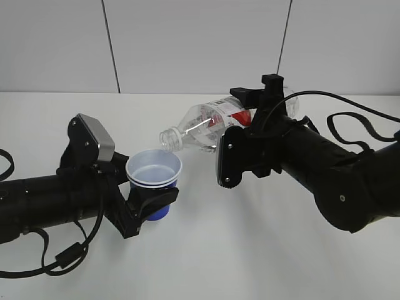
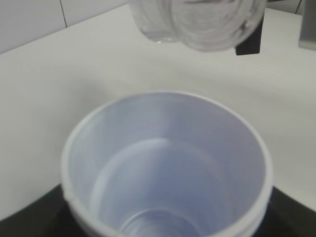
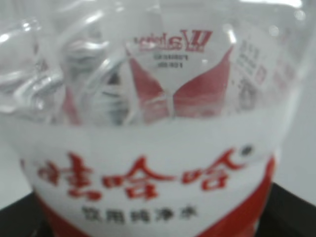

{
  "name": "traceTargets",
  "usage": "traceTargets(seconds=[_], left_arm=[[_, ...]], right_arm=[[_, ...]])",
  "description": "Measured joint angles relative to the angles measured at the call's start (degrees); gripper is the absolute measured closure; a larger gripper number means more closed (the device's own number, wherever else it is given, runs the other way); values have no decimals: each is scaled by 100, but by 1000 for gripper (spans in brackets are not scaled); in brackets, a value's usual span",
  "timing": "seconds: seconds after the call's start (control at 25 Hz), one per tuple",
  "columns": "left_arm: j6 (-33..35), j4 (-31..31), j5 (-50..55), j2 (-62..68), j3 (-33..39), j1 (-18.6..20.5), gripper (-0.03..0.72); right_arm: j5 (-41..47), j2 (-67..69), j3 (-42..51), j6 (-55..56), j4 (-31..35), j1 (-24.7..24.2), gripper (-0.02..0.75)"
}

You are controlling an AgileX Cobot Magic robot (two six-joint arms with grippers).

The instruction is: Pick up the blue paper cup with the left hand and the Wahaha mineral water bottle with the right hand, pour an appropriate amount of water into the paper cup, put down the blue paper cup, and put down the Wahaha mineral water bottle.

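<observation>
My left hand (image 1: 150, 203) is clamped around the cup (image 1: 154, 172), held above the table (image 1: 262, 250). My right hand (image 1: 240, 153) grips the bottle (image 1: 209, 128), tipped near-horizontal, mouth just beside the cup's rim. Spill risk: mouth not clearly over the rim. No stream visible. Nothing else nearby.

Glossy clear plastic bottle (image 1: 206, 128) (ribbed)

Left hand (image 1: 147, 203) clamps blue paper cup (image 1: 154, 176) upright, lifted off the white table (image 1: 250, 250). Right hand (image 1: 240, 153) holds Wahaha mineral water bottle (image 1: 209, 128) tipped near-horizontal, open mouth just above the cup's rim.
</observation>
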Motion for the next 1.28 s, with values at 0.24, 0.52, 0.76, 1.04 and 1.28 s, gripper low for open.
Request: traceTargets(seconds=[0.24, 0.52, 0.76, 1.04, 1.28], left_arm=[[0, 101, 0, 0, 0, 0, 148], [0, 160, 0, 0, 0, 0, 148], [0, 199, 0, 0, 0, 0, 148], [0, 240, 0, 0, 0, 0, 148], [0, 254, 9, 0, 0, 0, 148]], right_arm=[[-42, 0, 0, -100, -10, 0, 241], [-42, 0, 0, -313, -2, 0, 241], [-139, 0, 0, -373, -12, 0, 241], [-213, 0, 0, -400, -12, 0, 242], [-213, 0, 0, -427, -12, 0, 242]])
